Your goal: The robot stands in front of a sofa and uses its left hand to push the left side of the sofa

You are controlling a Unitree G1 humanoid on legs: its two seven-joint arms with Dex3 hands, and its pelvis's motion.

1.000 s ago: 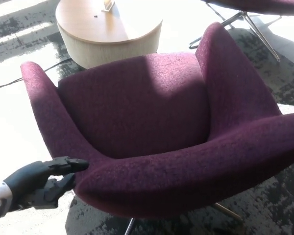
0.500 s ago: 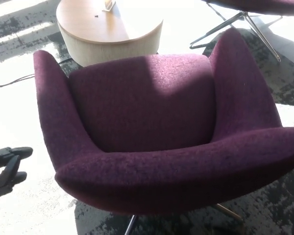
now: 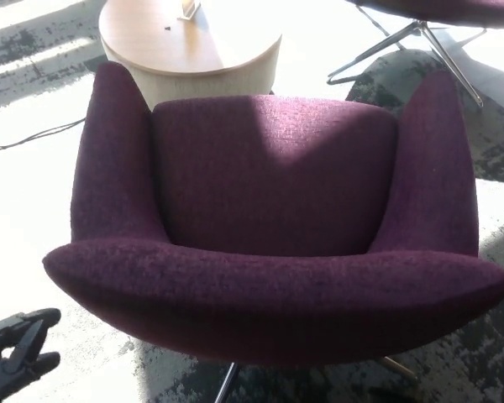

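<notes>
Filling most of the view, the purple sofa point(image 3: 273, 218) sits squarely before the robot, a one-seat upholstered piece with a deep cushion and two tall side wings. Its near edge curves across the lower half of the picture like a thick padded rim, and its two wings rise toward the far side, one on the left and one on the right. Sunlight falls across the upper middle of the seat, leaving a pale patch on the fabric. Under the near rim a thin metal leg point(image 3: 225, 384) shows against the dark patterned carpet point(image 3: 479, 361).

Down in the lower left corner, the robot's left hand point(image 3: 17, 353) hangs clear of the sofa, not touching it. Its black fingers point(image 3: 29, 321) are spread apart and hold nothing, with bright floor visible between them. The right hand does not show.

Just beyond the sofa's left wing stands a round wooden table point(image 3: 193, 50) with a pale side wall; a small light object point(image 3: 186, 8) rests on its surface at the top edge of the view, too cropped to identify. A dark cable point(image 3: 34, 136) trails over the sunlit floor to the left of the sofa. At the upper right, the slanted metal legs point(image 3: 437, 46) of another purple chair stand well apart from the sofa.
</notes>
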